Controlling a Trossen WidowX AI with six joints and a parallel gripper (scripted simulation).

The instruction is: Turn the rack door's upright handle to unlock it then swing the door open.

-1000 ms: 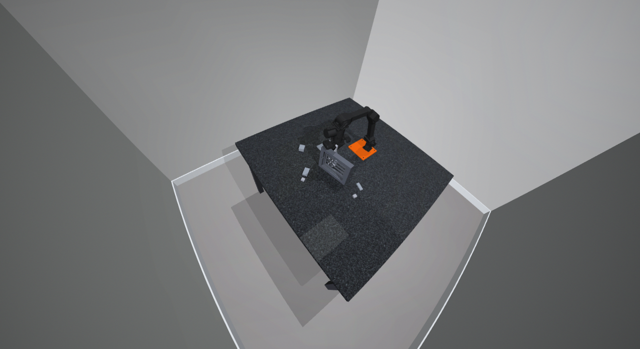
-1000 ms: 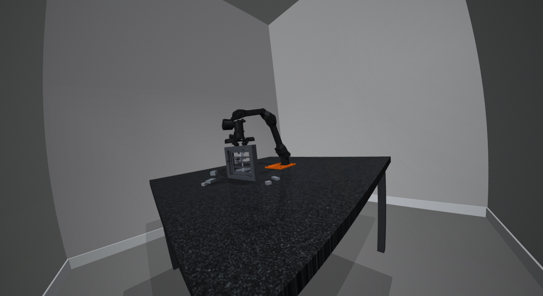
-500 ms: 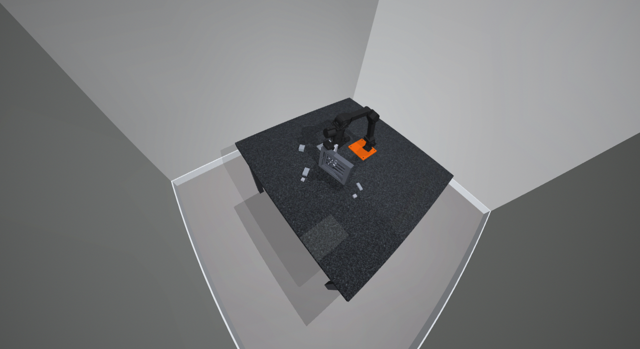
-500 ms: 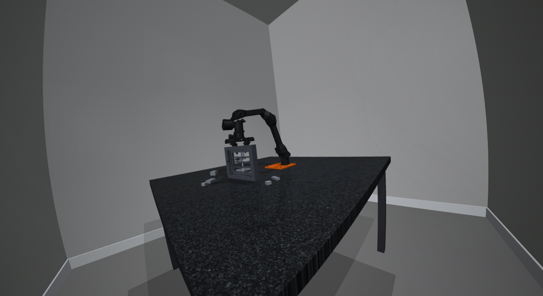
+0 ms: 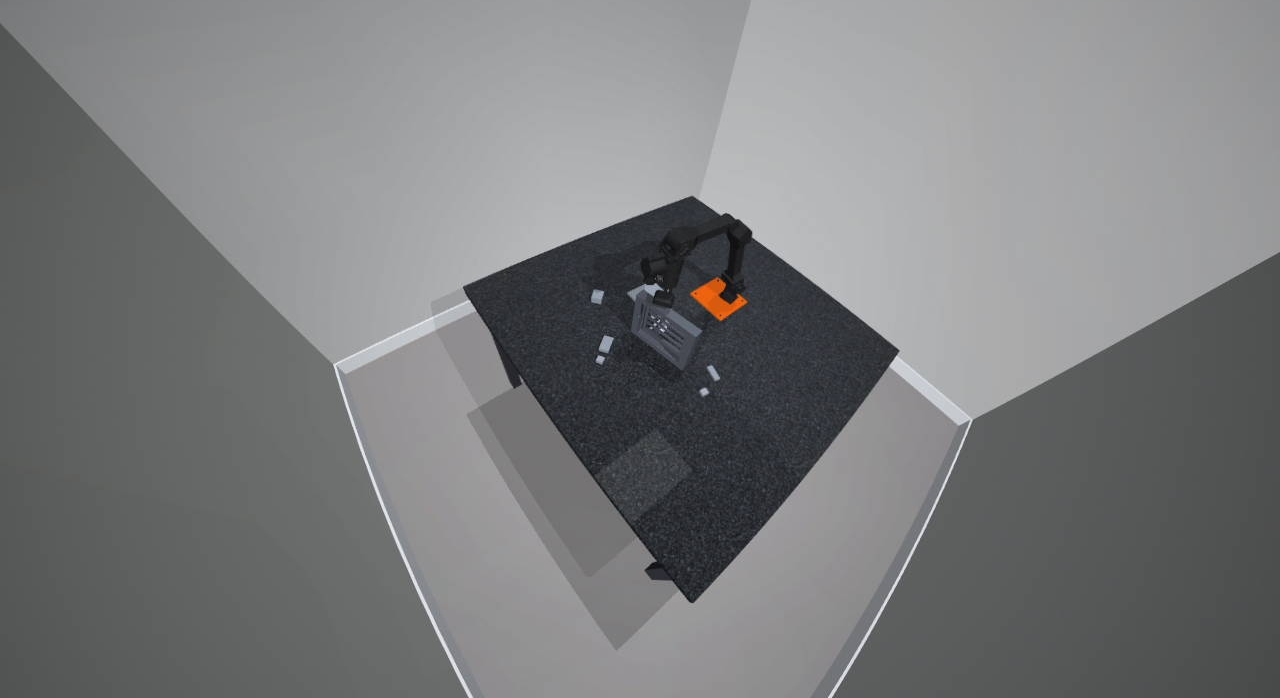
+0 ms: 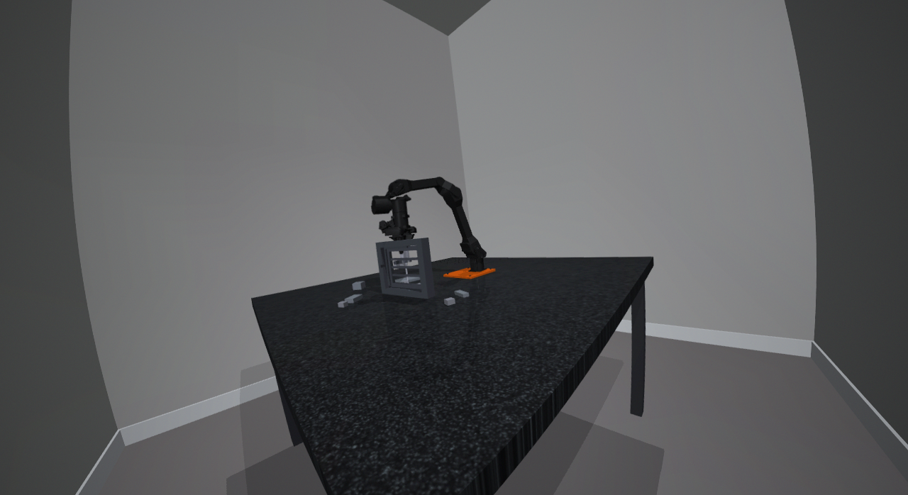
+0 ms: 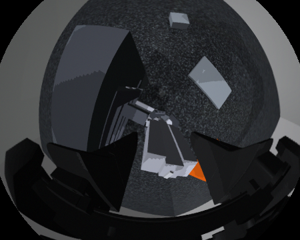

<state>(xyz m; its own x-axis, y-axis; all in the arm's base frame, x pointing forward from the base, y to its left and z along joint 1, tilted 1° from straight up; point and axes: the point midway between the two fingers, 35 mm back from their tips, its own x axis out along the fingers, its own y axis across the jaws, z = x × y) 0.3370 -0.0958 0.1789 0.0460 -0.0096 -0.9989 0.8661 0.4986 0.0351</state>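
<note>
1. the handle (image 7: 166,144) shows between the spread fingers of the gripper (image 5: 662,298) (image 6: 402,238) (image 7: 165,135), below it; contact can't be told.
2. the gripper is roughly two-thirds open, gripping nothing.
3. beside them, the rack frame (image 5: 687,352) (image 6: 424,269) (image 7: 80,60) stands upright, closer to the surface's (image 5: 760,398) (image 6: 508,340) (image 7: 163,67) far corner than its near one.
4. the orange base plate (image 5: 718,312) (image 6: 452,275) (image 7: 197,173) lies near the far right edge.

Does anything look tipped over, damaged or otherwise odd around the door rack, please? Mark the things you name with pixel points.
Nothing looks clearly wrong: the rack (image 5: 689,327) (image 6: 424,269) stands upright, and the small grey blocks are scattered on the table (image 5: 760,407) (image 6: 482,352), none visibly broken.
</note>
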